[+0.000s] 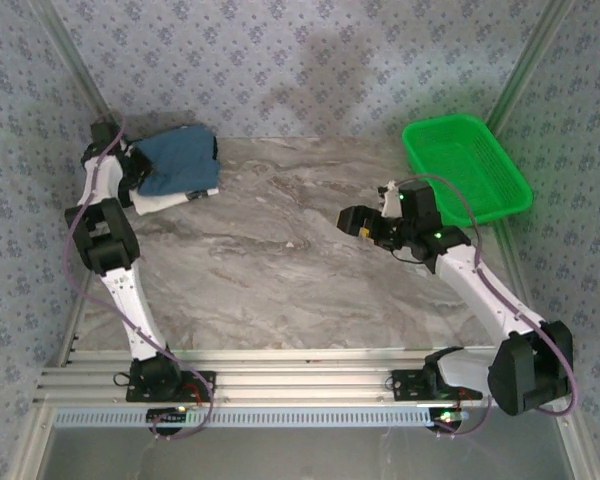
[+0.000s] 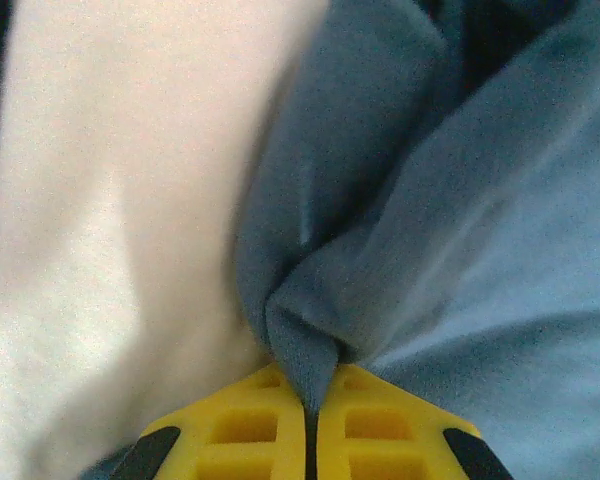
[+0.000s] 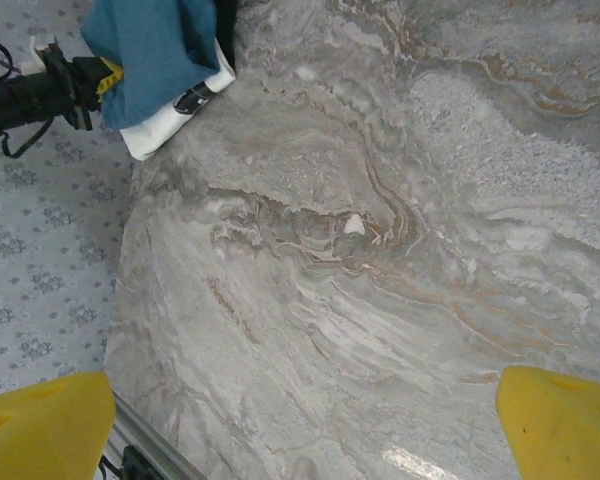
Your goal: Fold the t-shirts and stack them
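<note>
Pinch on the blue t-shirt (image 1: 177, 158)

It lies on top of the white t-shirt (image 1: 175, 199) at the far left corner of the table (image 1: 280, 270), so the 2 make 1 pile. The left gripper (image 2: 310, 425) is squeezed tight on a fold of blue cloth, maybe to tug it straight. Its arm reaches far forward. The right gripper (image 1: 365, 222) hangs wide apart over the middle, holding nothing, arm bent.

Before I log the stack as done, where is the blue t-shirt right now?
Top view: the blue t-shirt lies at the table's far-left corner, atop the white t-shirt, the left end effector pinching its fold.
</note>
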Action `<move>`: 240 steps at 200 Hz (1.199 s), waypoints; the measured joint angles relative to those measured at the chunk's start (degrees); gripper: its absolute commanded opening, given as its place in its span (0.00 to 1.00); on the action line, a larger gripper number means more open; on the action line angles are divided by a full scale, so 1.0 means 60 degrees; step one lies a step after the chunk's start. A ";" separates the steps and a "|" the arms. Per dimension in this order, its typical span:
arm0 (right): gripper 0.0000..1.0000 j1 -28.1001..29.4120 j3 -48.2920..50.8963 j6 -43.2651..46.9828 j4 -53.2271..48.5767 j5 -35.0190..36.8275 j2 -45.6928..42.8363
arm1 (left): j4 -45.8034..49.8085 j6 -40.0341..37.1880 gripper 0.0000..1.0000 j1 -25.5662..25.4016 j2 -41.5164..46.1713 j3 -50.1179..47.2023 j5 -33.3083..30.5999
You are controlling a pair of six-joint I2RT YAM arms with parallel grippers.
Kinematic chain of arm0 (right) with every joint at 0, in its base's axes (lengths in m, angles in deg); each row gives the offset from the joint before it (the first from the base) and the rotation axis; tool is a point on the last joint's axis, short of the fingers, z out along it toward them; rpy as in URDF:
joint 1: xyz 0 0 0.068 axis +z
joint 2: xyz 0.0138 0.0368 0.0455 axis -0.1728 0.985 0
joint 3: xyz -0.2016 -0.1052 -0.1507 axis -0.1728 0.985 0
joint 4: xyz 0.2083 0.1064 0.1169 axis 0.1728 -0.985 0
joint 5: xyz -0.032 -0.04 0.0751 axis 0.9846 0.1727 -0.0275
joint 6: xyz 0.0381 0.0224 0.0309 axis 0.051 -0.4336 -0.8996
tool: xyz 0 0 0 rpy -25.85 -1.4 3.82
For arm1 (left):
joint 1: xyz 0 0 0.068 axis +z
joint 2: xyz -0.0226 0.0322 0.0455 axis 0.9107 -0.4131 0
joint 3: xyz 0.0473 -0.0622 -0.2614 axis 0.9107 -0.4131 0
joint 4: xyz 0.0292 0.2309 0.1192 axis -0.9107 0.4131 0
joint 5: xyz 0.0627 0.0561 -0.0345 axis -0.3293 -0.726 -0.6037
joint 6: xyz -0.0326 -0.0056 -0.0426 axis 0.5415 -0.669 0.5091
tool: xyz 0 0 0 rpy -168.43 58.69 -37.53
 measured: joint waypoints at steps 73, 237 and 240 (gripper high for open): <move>1.00 0.0514 -0.0291 0.0004 -0.0080 0.0350 0.0466 | -0.0885 0.0583 0.75 0.0492 0.0000 -0.0157 0.0648; 1.00 -0.4433 0.1067 0.2481 -0.2000 0.2073 -0.2648 | -0.2976 -0.1585 0.96 0.1020 1.0214 -0.8043 0.0084; 1.00 -0.4594 0.1235 0.2528 -0.1909 0.2211 -0.2616 | -0.3034 -0.1625 0.96 0.1016 1.0433 -0.8353 0.0127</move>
